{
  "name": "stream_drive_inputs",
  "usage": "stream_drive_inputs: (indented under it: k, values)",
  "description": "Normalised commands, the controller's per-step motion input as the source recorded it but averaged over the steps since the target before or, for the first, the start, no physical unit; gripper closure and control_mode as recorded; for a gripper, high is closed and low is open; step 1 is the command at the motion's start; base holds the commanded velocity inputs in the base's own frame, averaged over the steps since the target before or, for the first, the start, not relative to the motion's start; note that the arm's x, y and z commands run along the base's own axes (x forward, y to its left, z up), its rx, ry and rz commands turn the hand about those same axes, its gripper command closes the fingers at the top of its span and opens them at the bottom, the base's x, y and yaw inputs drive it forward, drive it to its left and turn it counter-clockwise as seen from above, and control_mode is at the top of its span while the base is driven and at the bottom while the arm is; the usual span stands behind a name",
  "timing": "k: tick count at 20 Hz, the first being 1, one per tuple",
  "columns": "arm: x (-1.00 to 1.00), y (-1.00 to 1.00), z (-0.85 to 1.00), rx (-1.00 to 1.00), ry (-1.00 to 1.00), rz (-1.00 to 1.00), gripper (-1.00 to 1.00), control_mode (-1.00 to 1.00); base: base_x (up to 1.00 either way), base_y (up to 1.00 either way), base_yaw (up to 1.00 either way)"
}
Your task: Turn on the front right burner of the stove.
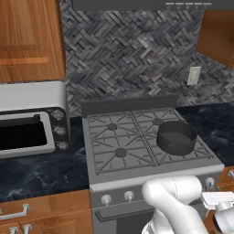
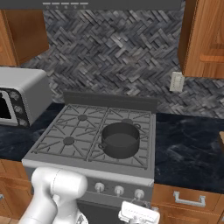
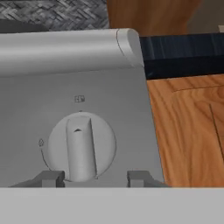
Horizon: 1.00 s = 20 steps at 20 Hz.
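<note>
The open, empty tool (image 3: 94, 178) is held before the stove's (image 3: 65, 52) rigid white knob (image 3: 81, 146), best pinched across its raised, upright central ridge.

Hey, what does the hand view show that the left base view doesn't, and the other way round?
Hand view alone: a close look at the knob, its ridge upright with a small pointer mark, and the hand with one finger tip either side of its lower edge. Left base view alone: the whole dark pot over the front right burner, and the toaster oven. Both: the stove, the dark counter, and wooden cabinets.
</note>
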Motion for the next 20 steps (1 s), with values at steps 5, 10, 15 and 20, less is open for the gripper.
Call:
stream_drive_inputs:
  k: [5, 10, 15, 20]
  values:
    - [0.34, 0.0, 0.29, 0.0, -0.18, 0.12, 1.0, -1.0, 0.0, 0.0, 0.0]
    - [0.35, 0.0, 0.35, 0.0, -0.14, 0.19, 1.0, -1.0, 0.0, 0.0, 0.0]
    - [0.21, 0.04, 0.36, -0.07, -0.03, 0.18, 1.0, -1.0, 0.0, 0.0, 0.0]
    - [0.17, 0.09, 0.24, -0.32, 0.09, 0.02, 1.0, -1.0, 0.0, 0.0, 0.0]
